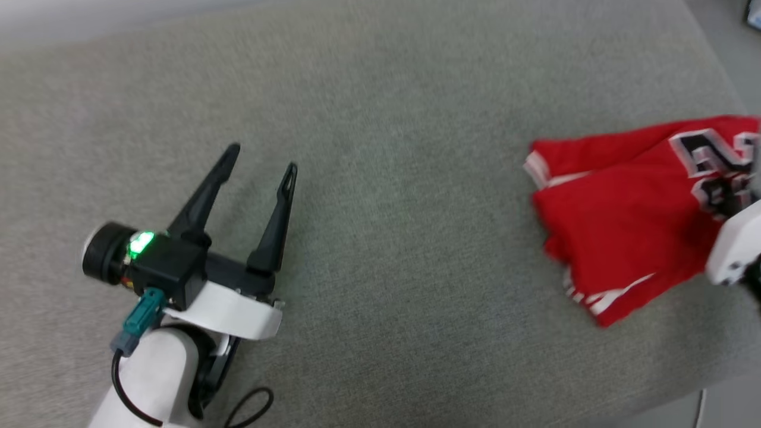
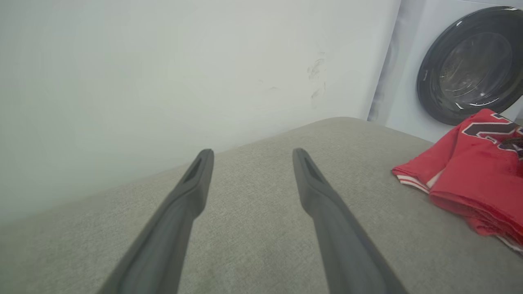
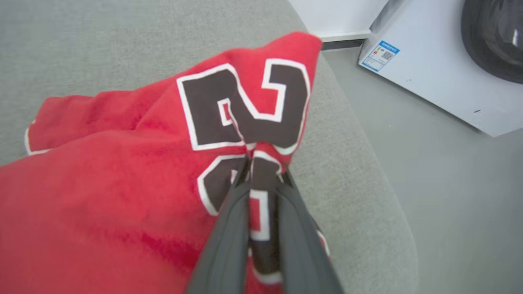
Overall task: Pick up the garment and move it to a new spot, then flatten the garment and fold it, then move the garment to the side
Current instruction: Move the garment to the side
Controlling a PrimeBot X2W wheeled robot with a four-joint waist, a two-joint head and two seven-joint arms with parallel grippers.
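Observation:
The garment [image 1: 630,214] is a red shirt with black white-outlined numbers, bunched at the right side of a grey cushioned surface [image 1: 386,178]. My right gripper [image 3: 263,167] is shut on a fold of the garment [image 3: 122,171] at the numbers, and the fabric rises to the pinch. In the head view the right arm's pale wrist [image 1: 734,246] sits at the right edge over the shirt. My left gripper [image 1: 261,160] stands open with nothing between its fingers, low over the bare surface far to the left of the garment [image 2: 474,171]. Its fingers [image 2: 318,192] spread wide.
A white washing machine [image 2: 457,69] with a dark round door stands beyond the surface's far right corner. A pale wall [image 2: 184,73] runs along the back. Grey floor [image 3: 449,171] lies past the surface's rounded right edge, close to the garment.

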